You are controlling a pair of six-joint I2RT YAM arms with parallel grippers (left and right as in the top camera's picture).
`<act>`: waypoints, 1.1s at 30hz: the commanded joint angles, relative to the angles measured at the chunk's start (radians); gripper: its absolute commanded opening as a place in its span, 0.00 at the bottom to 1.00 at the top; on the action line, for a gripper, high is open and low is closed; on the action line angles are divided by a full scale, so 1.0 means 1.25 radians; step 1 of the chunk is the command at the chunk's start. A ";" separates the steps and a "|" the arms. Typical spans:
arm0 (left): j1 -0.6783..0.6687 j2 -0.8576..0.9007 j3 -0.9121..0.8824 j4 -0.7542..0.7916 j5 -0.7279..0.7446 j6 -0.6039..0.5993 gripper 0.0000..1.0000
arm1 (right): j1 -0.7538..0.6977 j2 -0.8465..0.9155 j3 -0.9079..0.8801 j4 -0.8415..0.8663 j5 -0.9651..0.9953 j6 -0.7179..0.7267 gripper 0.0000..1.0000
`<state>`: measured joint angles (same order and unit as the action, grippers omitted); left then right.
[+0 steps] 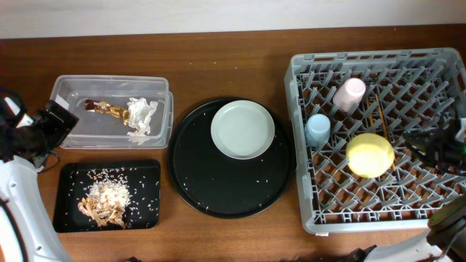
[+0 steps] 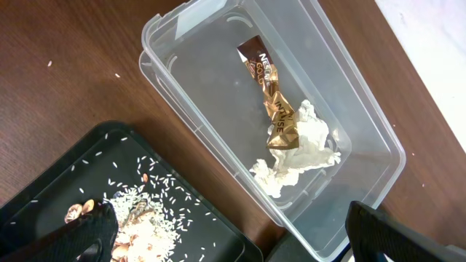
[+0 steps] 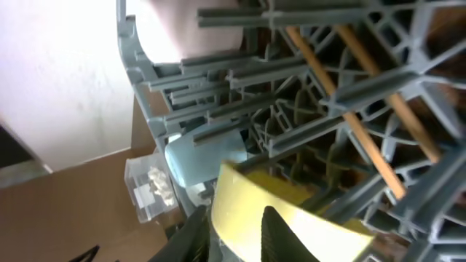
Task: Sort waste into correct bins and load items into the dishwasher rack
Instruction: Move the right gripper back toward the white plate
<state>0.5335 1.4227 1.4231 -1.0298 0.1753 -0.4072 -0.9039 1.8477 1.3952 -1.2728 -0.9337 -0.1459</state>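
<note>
One item is not racked yet: white plate point(image 1: 243, 129), lying flat, right way up, on the round black tray point(image 1: 189, 175) mid-bench, well apart from both arms. Dishwasher rack point(image 1: 306, 211) holds the pink cup point(image 1: 350, 94), blue cup point(image 1: 317, 129), yellow bowl point(image 1: 370, 154) upside down, and wooden chopsticks point(image 1: 378, 109) down among the pegs.

Waste looks sorted. Gold-brown wrapper point(image 2: 273, 98) and crumpled napkin point(image 2: 302, 149) touch each other in the clear tub point(image 2: 182, 33); scraps and rice point(image 1: 102, 200) sit in the small black tray point(image 1: 145, 211).

Left pincer point(image 2: 229, 218) is spread wide and holds nothing, hanging over the tub/tray edge. Right pincer point(image 3: 233, 229) is above the rack, to the right of the bowl and clear of it; its fingers look close-set and hold nothing.

Plate handling (judgement): stiff, smooth, likely slippery and chip-prone, heavier than the cups. It lies flat, so only the raised rim offers a grip. Pinch across the rim edge, one finger under the lip, and tip it upright between pegs.
</note>
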 commanded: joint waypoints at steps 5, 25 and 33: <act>0.003 -0.016 -0.002 -0.001 0.000 0.013 0.99 | 0.252 -0.003 0.287 -0.186 0.178 -0.060 0.31; 0.005 -0.015 -0.002 -0.001 0.000 0.013 0.99 | 1.064 0.038 0.245 0.099 0.758 0.348 0.36; 0.005 -0.014 -0.002 -0.001 0.000 0.013 0.99 | 1.068 0.056 0.000 0.418 0.781 0.354 0.36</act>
<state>0.5335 1.4220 1.4231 -1.0309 0.1753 -0.4072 0.4263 1.9148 1.4704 -0.8196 0.0200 0.2863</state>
